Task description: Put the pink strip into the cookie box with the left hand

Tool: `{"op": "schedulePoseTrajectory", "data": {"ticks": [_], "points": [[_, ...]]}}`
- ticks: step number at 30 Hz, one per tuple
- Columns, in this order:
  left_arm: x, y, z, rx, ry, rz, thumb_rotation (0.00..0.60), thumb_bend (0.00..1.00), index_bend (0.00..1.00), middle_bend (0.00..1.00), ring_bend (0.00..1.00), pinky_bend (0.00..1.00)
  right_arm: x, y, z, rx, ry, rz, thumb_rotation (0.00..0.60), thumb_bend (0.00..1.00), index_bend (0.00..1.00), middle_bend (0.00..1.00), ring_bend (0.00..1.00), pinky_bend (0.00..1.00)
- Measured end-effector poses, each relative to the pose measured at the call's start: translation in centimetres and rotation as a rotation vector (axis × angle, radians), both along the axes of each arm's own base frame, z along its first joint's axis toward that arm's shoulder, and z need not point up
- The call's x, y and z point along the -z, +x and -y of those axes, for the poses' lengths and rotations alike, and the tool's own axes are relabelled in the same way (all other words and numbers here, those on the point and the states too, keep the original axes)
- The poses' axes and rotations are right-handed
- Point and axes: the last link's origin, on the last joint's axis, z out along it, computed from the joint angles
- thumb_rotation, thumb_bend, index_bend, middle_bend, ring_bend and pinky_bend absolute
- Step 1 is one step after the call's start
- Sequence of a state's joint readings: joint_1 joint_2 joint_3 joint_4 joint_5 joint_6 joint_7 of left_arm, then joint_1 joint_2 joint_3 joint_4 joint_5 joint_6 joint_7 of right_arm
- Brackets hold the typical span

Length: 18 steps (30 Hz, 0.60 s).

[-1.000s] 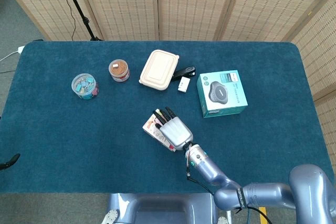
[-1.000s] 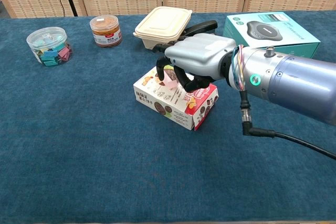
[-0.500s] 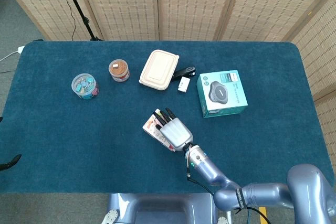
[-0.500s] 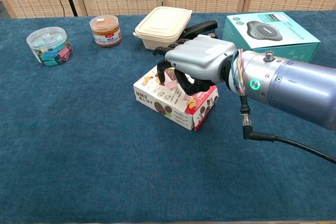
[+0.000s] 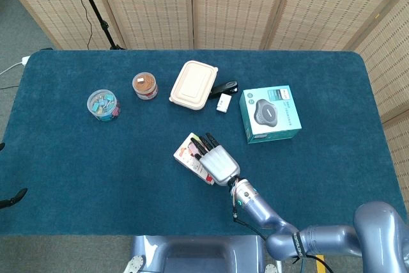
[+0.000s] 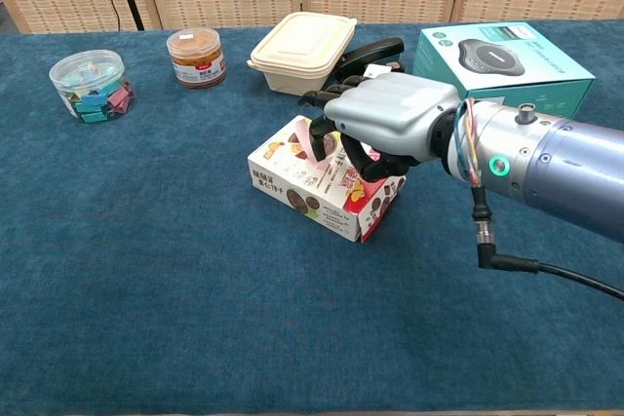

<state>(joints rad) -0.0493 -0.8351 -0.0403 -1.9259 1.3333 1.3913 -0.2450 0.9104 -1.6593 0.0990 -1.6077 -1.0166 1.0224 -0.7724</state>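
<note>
The cookie box lies flat near the middle of the table. It is white with red ends and cookie pictures. Only one arm shows, entering from the right, so I take it for my right. Its hand hovers over the box's right half with dark fingers curled down. The pink strip stands upright on the box top, beside the fingertips. A dark tip at the left edge of the head view may be my left hand, too little of it to tell.
Behind the box stand a beige lidded food container, a black stapler and a teal speaker box. At the back left are a brown-filled jar and a clear tub of clips.
The hand has shifted to the right over the box. The pink strip, earlier tucked under the fingers, now stands exposed at the fingertips on the box top.
</note>
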Motion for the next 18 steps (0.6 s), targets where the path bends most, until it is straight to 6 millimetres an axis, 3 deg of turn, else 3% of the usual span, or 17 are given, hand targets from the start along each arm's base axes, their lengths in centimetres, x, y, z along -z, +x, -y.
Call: {"op": "schedulePoseTrajectory", "data": {"ticks": [18], "points": [[0.09,0.01,-0.02,-0.001,-0.003,0.001,0.6,0.21,0.0,0.0,0.0,0.0,0.52,-0.9,-0.59,-0.015,0.008,-0.011,0.6,1.0,0.34,0.0,0.0,0.0]]}}
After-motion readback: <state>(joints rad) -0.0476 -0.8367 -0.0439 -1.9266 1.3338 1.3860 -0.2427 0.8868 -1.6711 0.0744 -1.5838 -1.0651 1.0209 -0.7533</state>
